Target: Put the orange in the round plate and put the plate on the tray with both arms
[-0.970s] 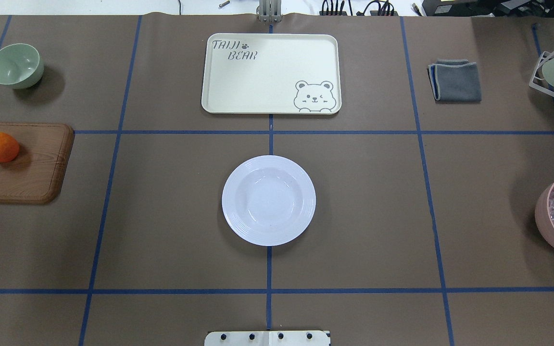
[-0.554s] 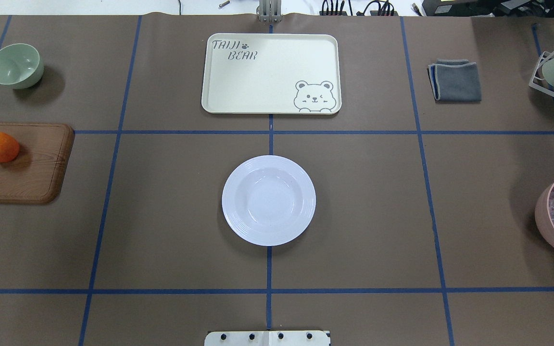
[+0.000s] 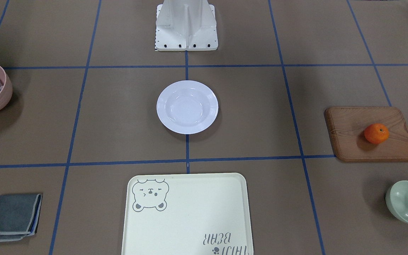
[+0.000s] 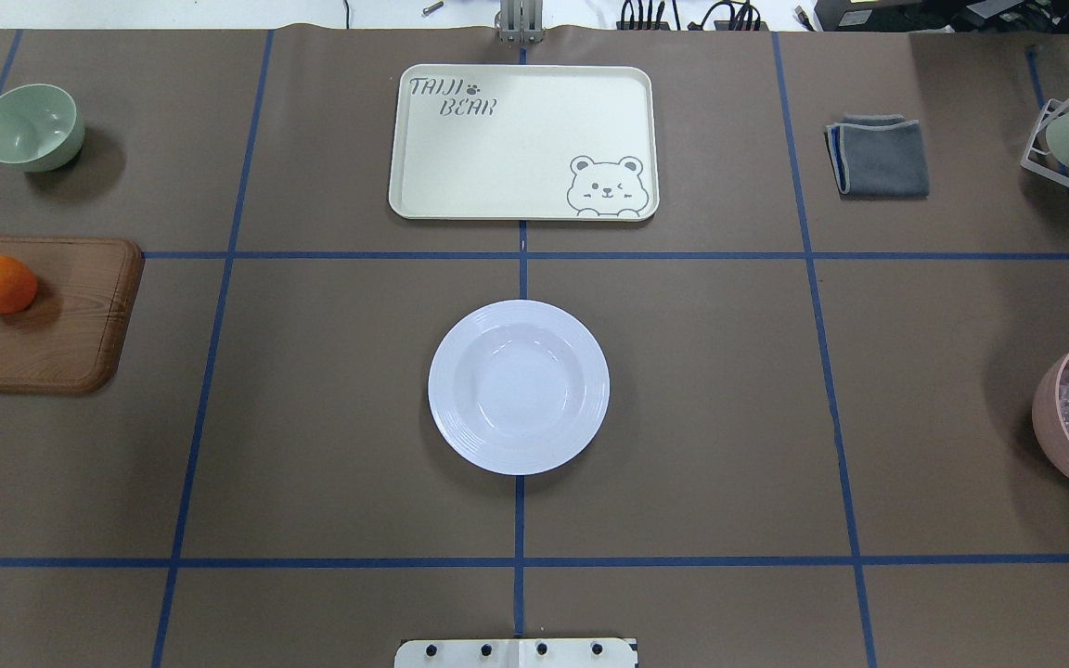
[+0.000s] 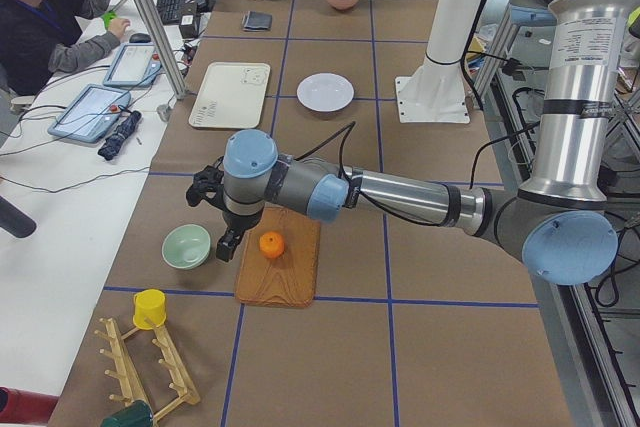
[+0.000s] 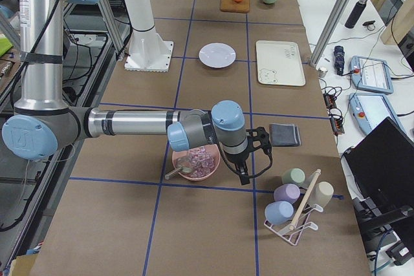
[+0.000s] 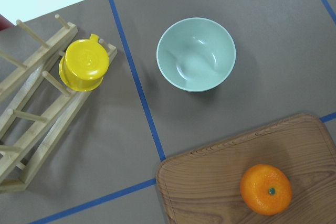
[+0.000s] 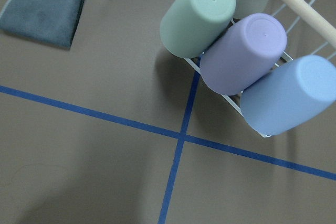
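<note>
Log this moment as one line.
orange: on wooden board, ungrasped | round plate: empty, off tray | tray: empty | left arm: hovers by orange | right arm: near pink bowl

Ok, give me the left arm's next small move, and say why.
Probably shift the left gripper over the orange and lower it: the orange sits on the wooden board, off-centre in the wrist view, and the round plate is empty.

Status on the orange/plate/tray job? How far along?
Done: nothing. The orange sits on the wooden board, the round plate is empty, the tray bare. In hand: left claw hangs near the orange, not gripping it. To do: orange into plate, then plate onto tray.
</note>
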Controlling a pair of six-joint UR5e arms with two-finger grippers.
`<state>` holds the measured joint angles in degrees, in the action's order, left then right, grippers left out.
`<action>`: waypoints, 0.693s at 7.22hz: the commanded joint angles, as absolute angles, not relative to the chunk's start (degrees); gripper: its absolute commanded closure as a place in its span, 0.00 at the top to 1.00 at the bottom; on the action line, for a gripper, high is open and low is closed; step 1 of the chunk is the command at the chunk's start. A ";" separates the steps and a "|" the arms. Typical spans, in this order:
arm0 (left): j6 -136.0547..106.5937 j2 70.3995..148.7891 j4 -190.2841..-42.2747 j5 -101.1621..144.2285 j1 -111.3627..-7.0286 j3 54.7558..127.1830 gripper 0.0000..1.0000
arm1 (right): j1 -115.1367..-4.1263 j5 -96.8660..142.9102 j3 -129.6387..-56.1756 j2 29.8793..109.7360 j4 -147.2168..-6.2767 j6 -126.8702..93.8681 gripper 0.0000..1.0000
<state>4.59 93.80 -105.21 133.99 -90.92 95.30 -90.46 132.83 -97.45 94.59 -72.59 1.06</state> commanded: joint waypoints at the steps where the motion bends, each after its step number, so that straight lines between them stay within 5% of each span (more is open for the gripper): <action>1: 0.74 94.04 -112.36 133.68 -90.27 94.06 0.99 | -89.66 134.20 -100.45 93.61 -72.42 -0.25 1.00; 5: -15.69 93.08 -121.09 131.85 -83.60 92.02 0.99 | -74.14 132.30 -106.68 90.36 -71.11 -30.75 1.00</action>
